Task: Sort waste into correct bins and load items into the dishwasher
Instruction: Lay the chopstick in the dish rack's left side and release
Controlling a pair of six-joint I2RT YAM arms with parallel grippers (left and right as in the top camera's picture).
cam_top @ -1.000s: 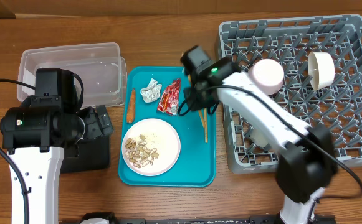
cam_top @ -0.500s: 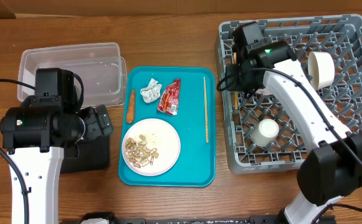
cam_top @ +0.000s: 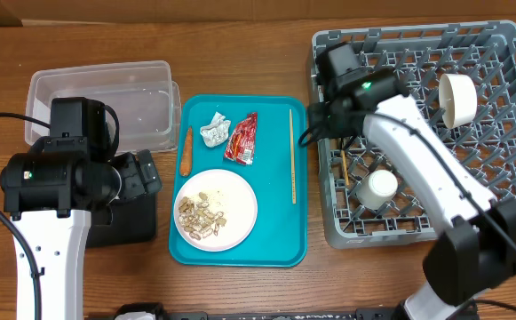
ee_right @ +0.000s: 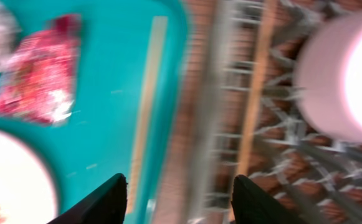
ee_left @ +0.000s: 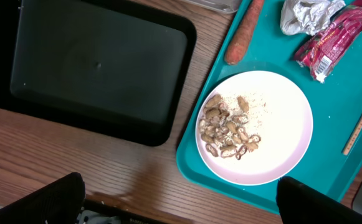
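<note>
Two white-and-black arms, each with black cabling.
The left arm [cam_top: 49, 236] and right arm [cam_top: 422, 173] share smooth white tubular links joined by chunky black joint housings with round caps; a small green light [cam_top: 365, 86] glows on the right arm's black wrist block, and thin black cables [cam_top: 0, 116] trail along both. The left gripper [ee_left: 177, 194] has matte black fingers [ee_left: 47, 202] with rounded edges; the right gripper [ee_right: 176, 186] looks black-fingered too, though that view is blurred.
</note>
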